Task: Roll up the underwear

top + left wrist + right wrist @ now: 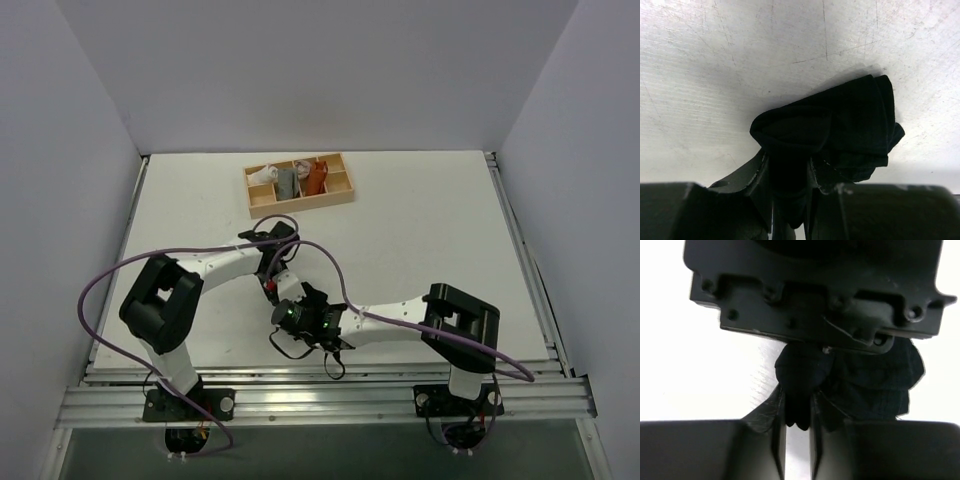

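The underwear is a bunched black bundle lying on the white table, folded over on itself in loose layers, not a tight roll. In the left wrist view most of the bundle spreads just ahead of the left gripper and off to the right of its fingers, while one thick fold runs back between them. The left gripper is opening around that fold, the cloth filling the narrow gap from finger to finger.

The right gripper meets the same bundle from the opposite side. In its own wrist view a dark lobe of the cloth hangs down between its fingers, which press in against it from both sides, so it grasps the underwear. Just beyond its fingertips, the black housing of the left gripper fills the upper part of that view, very close.

From above, the two grippers are nose to nose in the near middle of the table, and they hide the cloth. Well beyond them sits a wooden tray holding a white roll, a grey roll and an orange-brown roll.
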Robot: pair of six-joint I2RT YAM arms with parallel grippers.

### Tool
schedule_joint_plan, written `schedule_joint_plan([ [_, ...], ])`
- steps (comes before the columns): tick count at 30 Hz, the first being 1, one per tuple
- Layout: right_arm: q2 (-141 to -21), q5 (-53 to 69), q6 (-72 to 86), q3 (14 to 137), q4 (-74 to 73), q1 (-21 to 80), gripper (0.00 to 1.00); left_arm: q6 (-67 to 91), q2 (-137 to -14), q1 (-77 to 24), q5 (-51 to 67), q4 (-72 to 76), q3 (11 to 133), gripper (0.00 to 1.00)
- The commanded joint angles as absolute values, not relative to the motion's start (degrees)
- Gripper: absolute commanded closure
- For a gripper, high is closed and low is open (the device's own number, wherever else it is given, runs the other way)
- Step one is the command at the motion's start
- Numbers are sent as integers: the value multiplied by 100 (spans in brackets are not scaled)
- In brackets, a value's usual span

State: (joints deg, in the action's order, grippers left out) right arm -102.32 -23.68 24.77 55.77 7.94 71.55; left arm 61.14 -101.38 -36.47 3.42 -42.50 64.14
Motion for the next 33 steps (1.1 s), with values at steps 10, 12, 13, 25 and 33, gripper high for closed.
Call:
schedule_joint_plan([
  [10, -9799, 227, 4684, 2780, 3602, 6197, 100, 5370, -8765, -3199, -132, -3991, 6197, 43],
  [12, -10009, 534, 4920, 2594, 4181, 6056, 100, 5502, -8588, -3199, -53, -3727, 5978, 35],
  [13, -10098, 632, 5000, 2523, 4358, 6003, 100, 5545, -8456, -3208, -1, -3648, 5803, 33],
  [25, -11311, 1713, 5985, 2206, 6433, 5643, 100, 5414, -8287, -3331, 211, -2848, 5106, 28],
  [33, -11233, 1793, 5968, 2399, 6259, 5625, 100, 5379, -8990, -3340, 132, -2874, 5080, 35],
])
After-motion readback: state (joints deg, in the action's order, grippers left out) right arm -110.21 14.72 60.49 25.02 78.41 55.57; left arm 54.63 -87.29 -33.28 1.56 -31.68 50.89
